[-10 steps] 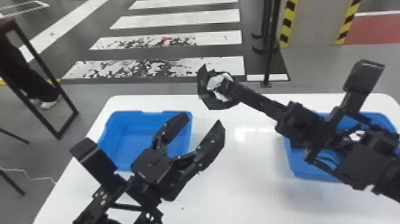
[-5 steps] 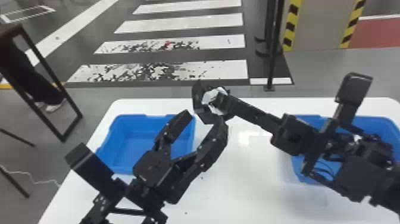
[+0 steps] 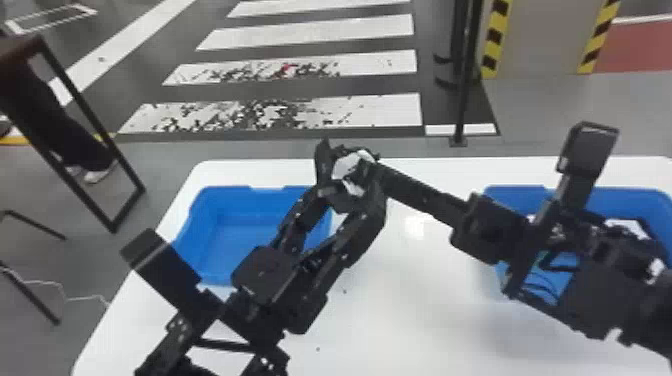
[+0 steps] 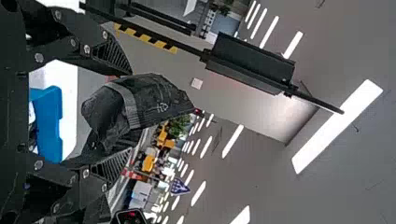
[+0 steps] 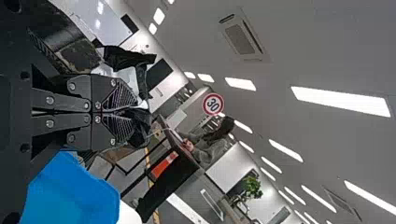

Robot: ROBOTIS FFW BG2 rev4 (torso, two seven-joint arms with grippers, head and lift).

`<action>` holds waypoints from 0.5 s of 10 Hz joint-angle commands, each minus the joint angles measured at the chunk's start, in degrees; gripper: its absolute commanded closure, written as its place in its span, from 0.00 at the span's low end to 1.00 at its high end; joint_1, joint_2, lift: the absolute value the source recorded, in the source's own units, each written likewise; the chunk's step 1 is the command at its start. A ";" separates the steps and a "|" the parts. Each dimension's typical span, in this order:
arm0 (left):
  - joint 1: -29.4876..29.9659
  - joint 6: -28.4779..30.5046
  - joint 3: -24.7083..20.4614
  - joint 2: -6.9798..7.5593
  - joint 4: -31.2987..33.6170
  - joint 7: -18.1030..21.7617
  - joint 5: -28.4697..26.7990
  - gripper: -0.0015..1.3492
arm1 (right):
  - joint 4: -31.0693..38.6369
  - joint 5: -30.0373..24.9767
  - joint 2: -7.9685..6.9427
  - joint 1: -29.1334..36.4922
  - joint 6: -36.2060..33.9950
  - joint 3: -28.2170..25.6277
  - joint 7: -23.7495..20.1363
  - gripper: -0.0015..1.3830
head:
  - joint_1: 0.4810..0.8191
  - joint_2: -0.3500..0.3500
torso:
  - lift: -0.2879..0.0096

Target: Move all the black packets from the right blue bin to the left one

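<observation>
The site is an indoor hall, laid out like a traffic test lab. Indicators: a white-striped pedestrian crossing (image 3: 380, 111) on dark flooring, a round red-rimmed road sign (image 5: 213, 104), yellow-and-black diagonal hazard strips (image 3: 495, 40), and rectangular white ceiling lights (image 5: 341, 101).

Right gripper (image 3: 372, 169) has dropped relative to the worktop's (image 3: 430, 162) far edge; its black packet (image 4: 144, 102) now sits between left gripper's (image 3: 354, 190) parted fingers.
</observation>
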State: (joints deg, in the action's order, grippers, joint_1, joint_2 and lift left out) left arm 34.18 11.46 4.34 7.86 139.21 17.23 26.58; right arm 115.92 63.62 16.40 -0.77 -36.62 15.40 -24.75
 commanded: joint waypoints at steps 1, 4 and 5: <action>0.41 0.49 -0.34 -0.03 0.78 -0.70 -0.42 0.84 | 0.16 0.25 0.12 0.35 -0.08 0.37 -0.12 0.85 | 0.63 0.78 | 0.50; 2.52 -3.87 -1.03 -0.30 2.05 -3.52 -2.13 0.90 | 1.01 0.71 0.30 1.75 -0.22 0.37 -0.21 0.85 | 0.63 0.81 | 0.50; 3.50 -4.85 -1.37 -0.56 2.61 -5.10 -2.24 0.90 | 1.01 0.71 0.38 2.46 -0.36 0.37 -0.21 0.85 | 0.63 0.83 | 0.50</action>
State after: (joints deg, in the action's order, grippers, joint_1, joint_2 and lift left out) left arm 37.09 7.30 3.23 7.46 141.42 12.40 24.38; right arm 116.91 64.32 16.71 1.26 -36.91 15.79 -24.96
